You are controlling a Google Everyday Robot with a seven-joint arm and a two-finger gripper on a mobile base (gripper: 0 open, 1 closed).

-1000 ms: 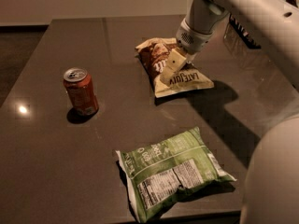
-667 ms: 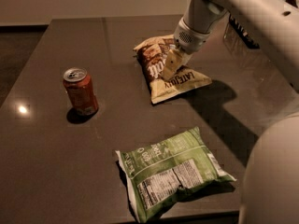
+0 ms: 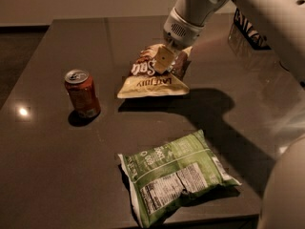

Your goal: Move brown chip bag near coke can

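The gripper [image 3: 167, 60] pinches the brown chip bag [image 3: 150, 82] by its upper part — the bag tilted, right of the upright coke can [image 3: 82, 93] — just above the dark table [image 3: 57, 166].

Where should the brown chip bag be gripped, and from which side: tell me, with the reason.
Grip the brown chip bag at its crumpled dark middle, from above, where the gripper now pinches it shut. The cream end lies flat near the table, offering little to pinch; the puffed middle bunches into a ridge.
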